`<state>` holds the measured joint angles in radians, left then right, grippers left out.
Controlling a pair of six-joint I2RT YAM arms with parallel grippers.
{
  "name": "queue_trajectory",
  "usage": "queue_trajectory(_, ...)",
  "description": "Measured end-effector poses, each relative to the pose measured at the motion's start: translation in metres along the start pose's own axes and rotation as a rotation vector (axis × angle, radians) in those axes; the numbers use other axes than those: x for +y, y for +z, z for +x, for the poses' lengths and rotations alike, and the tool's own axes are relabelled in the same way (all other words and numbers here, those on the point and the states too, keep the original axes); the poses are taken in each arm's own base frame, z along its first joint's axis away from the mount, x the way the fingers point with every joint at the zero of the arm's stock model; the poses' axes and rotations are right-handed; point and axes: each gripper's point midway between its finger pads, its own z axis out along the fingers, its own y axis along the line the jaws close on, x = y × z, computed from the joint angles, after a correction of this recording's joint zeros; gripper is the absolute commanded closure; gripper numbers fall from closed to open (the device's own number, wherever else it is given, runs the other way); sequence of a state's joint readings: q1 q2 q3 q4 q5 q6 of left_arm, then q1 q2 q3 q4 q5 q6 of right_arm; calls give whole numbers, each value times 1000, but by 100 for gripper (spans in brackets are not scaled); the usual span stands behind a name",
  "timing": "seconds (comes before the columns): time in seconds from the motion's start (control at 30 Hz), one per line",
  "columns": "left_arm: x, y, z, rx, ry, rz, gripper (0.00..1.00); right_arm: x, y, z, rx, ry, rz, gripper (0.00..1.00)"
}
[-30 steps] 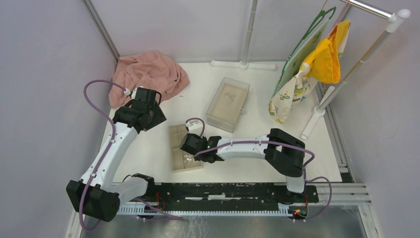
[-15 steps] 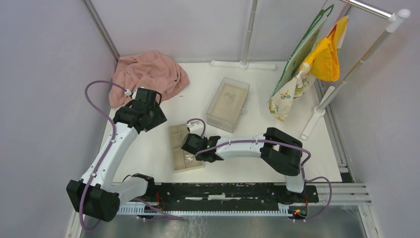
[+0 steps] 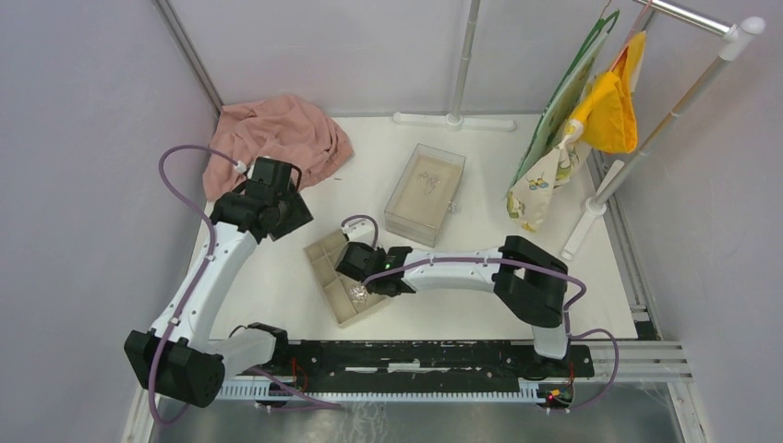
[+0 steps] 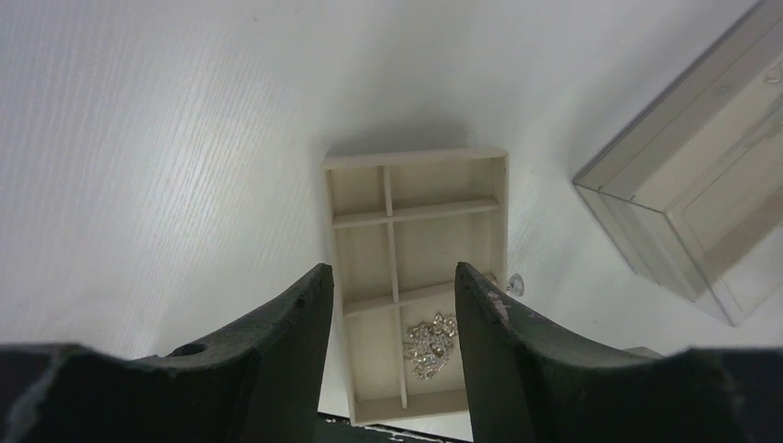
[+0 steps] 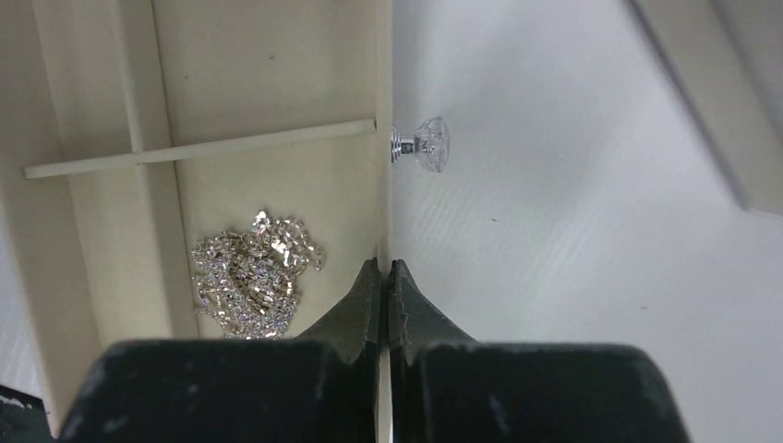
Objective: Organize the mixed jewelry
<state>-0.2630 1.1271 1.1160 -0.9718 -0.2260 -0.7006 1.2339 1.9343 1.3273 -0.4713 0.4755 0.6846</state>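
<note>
Table [image 3: 277, 281] bears tray [image 3: 325, 258], clear box [image 3: 425, 194], pink cloth [image 3: 277, 138], perhaps clothing.

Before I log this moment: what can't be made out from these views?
Jewelry pile: tangled, single pieces too small to tell apart in any view.
Clear box: contents only faint marks from the top; cut off by the frame edge in left wrist view.
Beige tray: part hidden behind the right gripper in its own view, partly under it from the top.
</note>
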Motion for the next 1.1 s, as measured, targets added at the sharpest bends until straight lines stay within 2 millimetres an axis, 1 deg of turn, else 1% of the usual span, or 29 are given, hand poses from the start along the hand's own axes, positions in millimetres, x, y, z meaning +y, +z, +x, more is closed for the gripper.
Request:
queue_trajectory(0.03,-3,-2,-4,-3,-1,4,42,-2,-4,-4,-5,-12,3,100)
queue_trajectory(0.1,-13,-10,-19,-27,-8,25,42,-8,-14,-12,-17,-35,13,100)
queue_trajectory(0.17,-24,-19,-35,-60,-19,55,43,-16,-30,-24,-33,-50,22,100)
queue_trajectory(0.27,-38,-31,-50,-88,-32,105,43,-30,-54,-44,-65,-50,39,100)
queue_trajectory(0.33,-47,-37,-56,-90,-36,137,43,-47,-72,-56,-88,-39,62,100)
queue_trajectory(0.4,-56,-39,-60,-83,-37,170,43,-66,-88,-62,-98,-32,93,100)
queue_trajectory(0.53,-74,-33,-61,-49,-33,227,42,-102,-113,-65,-95,-11,150,100)
queue_trajectory(0.67,-90,-21,-57,-15,-27,287,41,-145,-132,-56,-82,42,206,100)
queue_trajectory(0.77,-100,-10,-51,17,-12,303,40,-184,-147,-40,-71,107,252,100)
queue_trajectory(0.8,-104,-6,-48,28,-1,306,39,-195,-150,-35,-71,128,263,100)
queue_trajectory(0.83,-111,0,-44,42,20,310,39,-208,-154,-29,-71,159,280,100)
queue_trajectory(0.87,-115,5,-39,56,36,312,39,-217,-157,-24,-68,177,292,100)
queue_trajectory(1.0,-139,25,-11,131,112,317,38,-257,-160,3,-35,260,362,100)
queue_trajectory(1.1,-155,39,3,168,170,316,37,-274,-157,19,0,297,399,100)
